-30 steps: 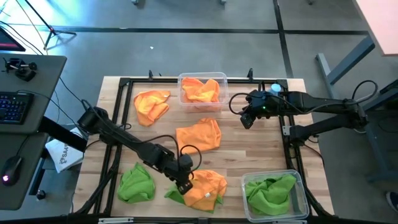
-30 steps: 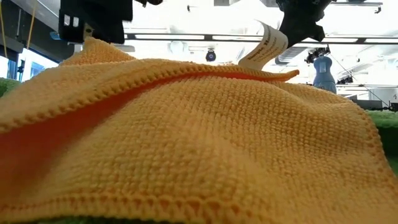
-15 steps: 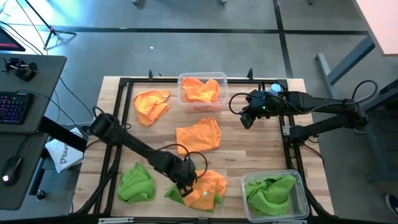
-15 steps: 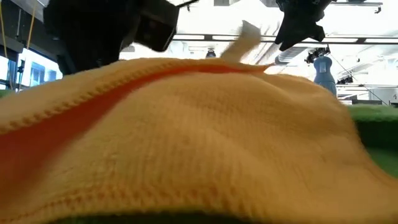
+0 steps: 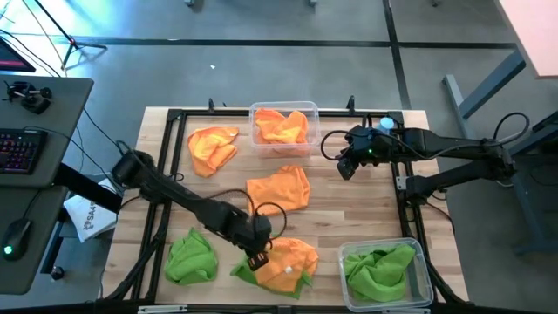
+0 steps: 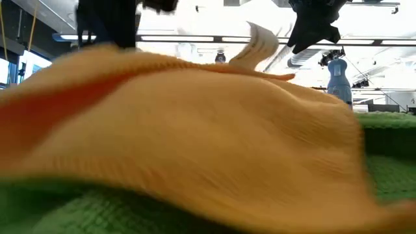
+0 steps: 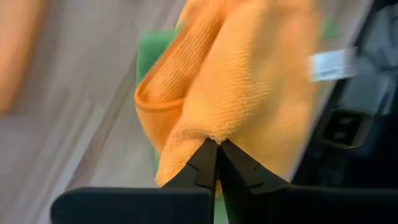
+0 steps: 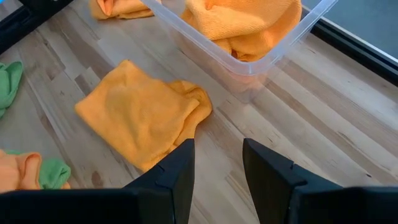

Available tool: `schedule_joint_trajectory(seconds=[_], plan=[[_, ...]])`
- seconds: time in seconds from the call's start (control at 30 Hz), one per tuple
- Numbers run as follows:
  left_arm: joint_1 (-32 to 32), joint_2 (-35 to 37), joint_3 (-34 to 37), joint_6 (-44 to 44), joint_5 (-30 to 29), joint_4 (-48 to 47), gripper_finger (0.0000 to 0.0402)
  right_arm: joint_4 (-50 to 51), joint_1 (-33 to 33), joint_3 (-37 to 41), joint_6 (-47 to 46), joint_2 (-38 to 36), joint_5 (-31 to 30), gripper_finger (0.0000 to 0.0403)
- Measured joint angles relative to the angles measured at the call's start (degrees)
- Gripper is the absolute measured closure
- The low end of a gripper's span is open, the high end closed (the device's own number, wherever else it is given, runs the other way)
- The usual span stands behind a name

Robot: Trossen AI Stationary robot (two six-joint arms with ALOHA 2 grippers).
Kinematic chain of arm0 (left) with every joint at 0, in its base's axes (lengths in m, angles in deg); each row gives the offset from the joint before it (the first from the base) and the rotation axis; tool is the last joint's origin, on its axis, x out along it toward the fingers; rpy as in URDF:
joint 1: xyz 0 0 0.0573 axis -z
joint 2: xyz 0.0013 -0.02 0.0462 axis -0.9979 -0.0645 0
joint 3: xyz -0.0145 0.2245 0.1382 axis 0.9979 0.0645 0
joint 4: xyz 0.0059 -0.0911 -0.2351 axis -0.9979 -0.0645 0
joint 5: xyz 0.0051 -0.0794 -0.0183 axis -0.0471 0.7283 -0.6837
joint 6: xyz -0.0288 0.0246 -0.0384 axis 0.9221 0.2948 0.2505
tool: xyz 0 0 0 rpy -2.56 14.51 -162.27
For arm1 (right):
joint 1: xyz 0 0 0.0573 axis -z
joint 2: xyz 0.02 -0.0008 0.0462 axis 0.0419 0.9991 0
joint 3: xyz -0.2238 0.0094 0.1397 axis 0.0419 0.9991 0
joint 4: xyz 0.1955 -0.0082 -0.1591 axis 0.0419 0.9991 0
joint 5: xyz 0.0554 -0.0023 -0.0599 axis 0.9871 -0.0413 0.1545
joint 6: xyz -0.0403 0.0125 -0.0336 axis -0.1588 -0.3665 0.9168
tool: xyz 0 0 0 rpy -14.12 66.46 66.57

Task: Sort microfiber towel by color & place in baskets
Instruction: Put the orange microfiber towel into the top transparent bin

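My left gripper (image 5: 258, 258) is shut on an orange towel (image 5: 292, 260) that lies over a green towel (image 5: 301, 283) near the table's front edge. In the low view the orange towel (image 6: 195, 130) fills the frame, with the green towel (image 6: 97, 214) under it. My right gripper (image 5: 346, 171) is open and empty at the far right, above bare wood. A far basket (image 5: 255, 139) holds orange towels. A near right basket (image 5: 422, 262) holds green towels. Loose towels rest flat on the table: orange (image 5: 212, 146), orange (image 5: 279, 190) and green (image 5: 192, 257). My left gripper pinches a folded edge (image 7: 211, 134) of the orange towel between its two fingers, on the towel's left side. The towel bunches ahead of the fingers. The rest of it still rests on the green towel (image 7: 152, 56).
A small clear bottle with a blue cap (image 5: 384, 125) stands at the far right, beside my right arm. A black frame (image 5: 174, 118) runs round the wooden table. A desk with a keyboard (image 5: 22, 148) stands to the left of the table.
My left gripper has stayed at the orange towel's left side, shifting only a little. The orange towel has bunched up, and its near edge has risen off the green towel, which now shows beneath it in the low view.
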Motion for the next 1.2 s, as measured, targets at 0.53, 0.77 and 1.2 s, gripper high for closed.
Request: schedule_joint_trajectory(seconds=[0.53, 0.77, 1.2], plan=[[-2.41, 23.62, -0.04, -15.42, -28.32, -0.49, 0.0402, 2.91, -1.8, 0.0, -2.45, 0.0, -0.02, 0.0274], [-10.63, 26.62, -0.04, -23.94, -27.28, -0.39, 0.0401, 3.38, -5.59, 0.0, 3.75, 0.0, 0.33, 0.0274], [-34.94, 28.0, -0.04, -47.14, -6.58, 14.95, 0.0401, 3.36, -8.26, 0.0, -0.66, 0.0, -2.83, 0.0274]])
